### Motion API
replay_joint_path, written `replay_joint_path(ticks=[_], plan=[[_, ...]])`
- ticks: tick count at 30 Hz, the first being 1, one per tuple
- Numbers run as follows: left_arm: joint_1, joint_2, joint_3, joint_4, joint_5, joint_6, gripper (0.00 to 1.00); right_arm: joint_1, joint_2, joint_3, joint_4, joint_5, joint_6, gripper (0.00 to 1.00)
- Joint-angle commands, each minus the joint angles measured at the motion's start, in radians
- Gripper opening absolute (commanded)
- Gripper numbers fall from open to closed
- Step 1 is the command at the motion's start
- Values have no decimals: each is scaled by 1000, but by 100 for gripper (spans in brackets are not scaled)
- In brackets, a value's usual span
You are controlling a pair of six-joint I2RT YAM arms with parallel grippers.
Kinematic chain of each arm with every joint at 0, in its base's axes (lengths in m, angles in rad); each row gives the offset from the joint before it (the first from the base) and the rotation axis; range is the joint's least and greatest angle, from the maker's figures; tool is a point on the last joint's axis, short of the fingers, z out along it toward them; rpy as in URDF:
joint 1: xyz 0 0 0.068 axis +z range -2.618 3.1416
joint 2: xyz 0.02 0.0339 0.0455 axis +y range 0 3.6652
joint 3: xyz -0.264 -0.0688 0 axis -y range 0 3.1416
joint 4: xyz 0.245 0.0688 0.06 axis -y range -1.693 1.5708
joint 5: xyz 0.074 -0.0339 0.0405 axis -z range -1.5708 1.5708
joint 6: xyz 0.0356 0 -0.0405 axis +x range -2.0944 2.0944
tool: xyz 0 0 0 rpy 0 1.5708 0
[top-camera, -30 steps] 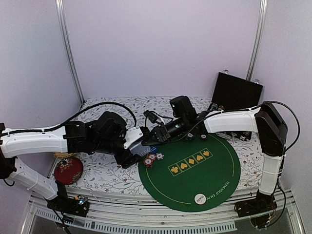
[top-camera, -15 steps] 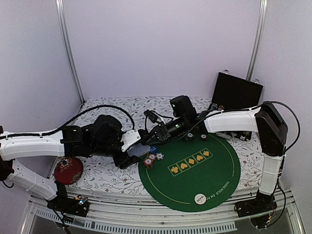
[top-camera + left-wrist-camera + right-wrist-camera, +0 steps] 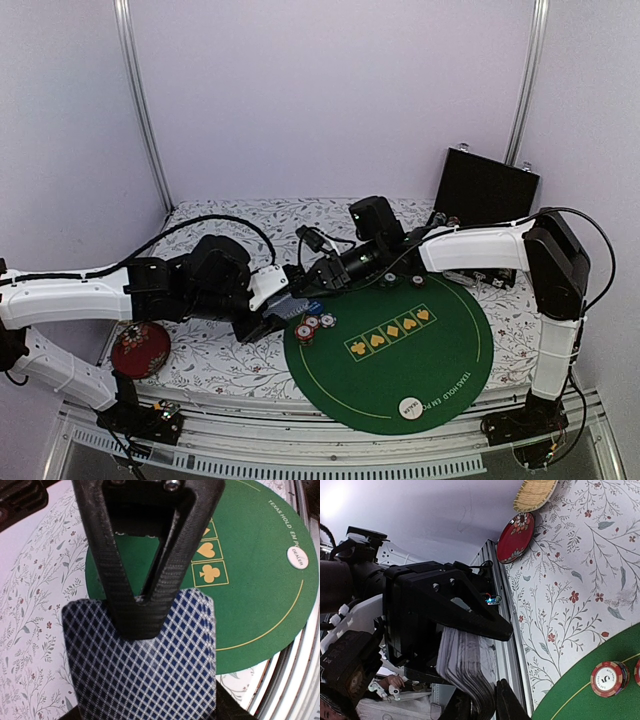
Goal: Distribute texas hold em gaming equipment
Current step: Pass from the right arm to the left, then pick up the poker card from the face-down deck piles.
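Note:
A deck of playing cards (image 3: 290,306) with blue diamond backs hangs in the air at the left edge of the green felt mat (image 3: 400,370), held from both sides. My left gripper (image 3: 275,315) is shut on it; one black finger (image 3: 140,580) lies flat on the top card (image 3: 150,675). My right gripper (image 3: 487,705) pinches the deck's other end (image 3: 465,660), with a finger on each face. Red-white chips (image 3: 310,326) lie on the mat just below the deck. A white dealer button (image 3: 409,407) lies near the mat's front edge.
Two more chips (image 3: 390,280) lie at the mat's far edge under the right arm. An open black case (image 3: 483,190) stands at the back right. A red round plate (image 3: 140,350) and a straw basket (image 3: 535,494) lie at the left on the flowered cloth.
My left gripper's jaws have closed onto the deck. The right gripper has stayed in place at the deck's other end.

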Motion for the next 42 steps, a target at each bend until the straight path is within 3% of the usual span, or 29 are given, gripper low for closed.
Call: replay_joint_path(ticks=[1, 8, 12, 21, 42], plan=[[12, 2, 26, 40, 3, 3, 55, 11, -23, 28, 11, -41, 7, 24], [12, 2, 30, 38, -10, 0, 55, 15, 3, 44, 21, -27, 11, 44], [12, 1, 32, 38, -13, -1, 55, 16, 9, 51, -24, 16, -17, 46], [14, -17, 19, 38, -19, -5, 54, 7, -36, 50, -148, 141, -114, 39], [15, -9, 3, 38, -36, -9, 53, -11, -98, 67, -247, 195, -176, 29]])
